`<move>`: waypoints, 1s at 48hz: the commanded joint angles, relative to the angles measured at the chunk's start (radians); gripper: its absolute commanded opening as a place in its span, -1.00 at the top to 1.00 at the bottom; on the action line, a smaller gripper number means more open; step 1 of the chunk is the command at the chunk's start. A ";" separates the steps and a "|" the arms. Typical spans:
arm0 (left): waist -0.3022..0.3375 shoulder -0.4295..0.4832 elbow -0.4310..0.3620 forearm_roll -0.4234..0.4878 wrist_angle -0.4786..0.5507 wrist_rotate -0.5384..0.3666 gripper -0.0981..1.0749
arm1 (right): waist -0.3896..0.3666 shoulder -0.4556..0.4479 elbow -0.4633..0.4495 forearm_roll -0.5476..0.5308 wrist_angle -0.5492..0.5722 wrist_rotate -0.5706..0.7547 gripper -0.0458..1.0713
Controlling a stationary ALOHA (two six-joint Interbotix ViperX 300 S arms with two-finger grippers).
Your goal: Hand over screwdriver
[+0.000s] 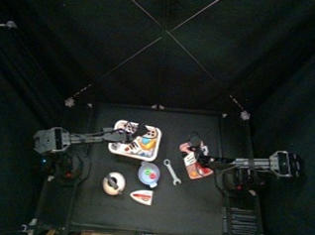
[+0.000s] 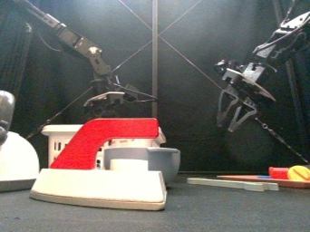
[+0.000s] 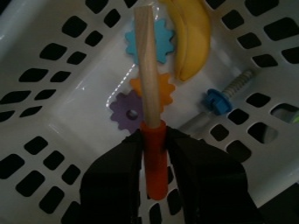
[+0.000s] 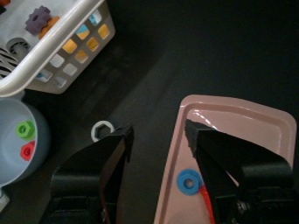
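In the left wrist view the screwdriver [image 3: 151,131], a slim stick that is orange near the jaws and paler farther out, is held above the coloured gears in the white basket [image 3: 59,131]. My left gripper [image 3: 152,147] is closed on it, one jaw on each side. From above, that gripper [image 1: 130,140] hangs over the basket [image 1: 120,127]. My right gripper [image 1: 195,156] is open and holds nothing. It hovers at the edge of the pink tray [image 4: 239,131], well above the table in the front view [image 2: 237,113].
A yellow banana-shaped piece [image 3: 193,35] and a purple gear [image 3: 128,109] share the basket. On the table lie a silver wrench [image 1: 171,171], a grey bowl [image 1: 149,176], a white kettle and a red-and-white tool [image 2: 109,154].
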 commanded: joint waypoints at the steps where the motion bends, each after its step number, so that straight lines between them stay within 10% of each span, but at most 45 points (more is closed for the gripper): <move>1: -0.005 -0.034 -0.020 0.005 -0.003 -0.003 -0.04 | -0.002 -0.008 -0.008 -0.003 -0.003 -0.002 -0.62; 19: -0.101 -0.098 -0.075 -0.014 -0.103 -0.005 -0.04 | 0.012 -0.023 -0.003 -0.021 -0.029 -0.009 -0.61; 48: -0.201 -0.086 0.021 -0.230 -0.830 0.005 -0.03 | 0.054 -0.190 0.066 -0.192 -0.275 0.002 -0.61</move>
